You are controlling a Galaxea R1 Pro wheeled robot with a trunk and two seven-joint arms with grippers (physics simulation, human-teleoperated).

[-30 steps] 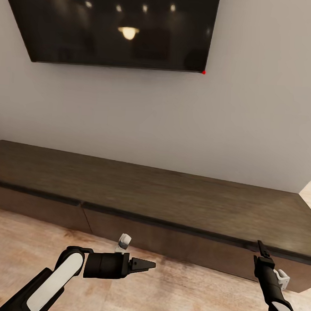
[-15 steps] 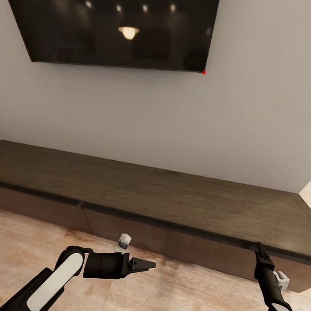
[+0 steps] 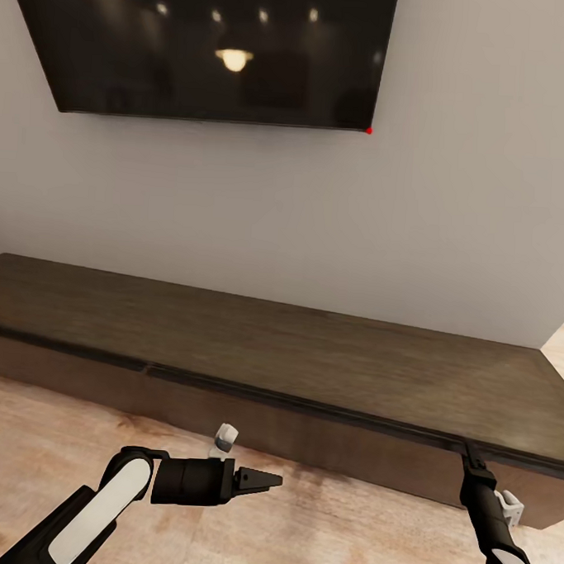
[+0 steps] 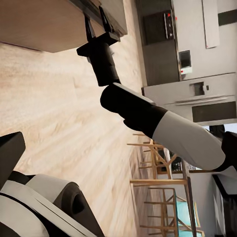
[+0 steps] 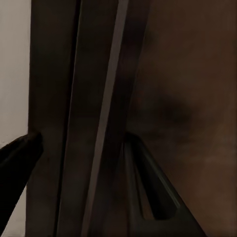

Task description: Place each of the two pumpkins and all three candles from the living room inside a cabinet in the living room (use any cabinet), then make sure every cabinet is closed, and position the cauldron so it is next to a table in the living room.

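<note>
Our right end effector [image 3: 471,451] sits at the front top lip of the cabinet [image 3: 270,347], its two fingers [image 5: 148,197] closed on the dark edge strip — gripping it. Our left end effector [image 3: 273,480] hovers over the wooden floor [image 3: 50,443] in front of the cabinet, pointing toward the right one, fingers spread wide apart and empty.
</note>
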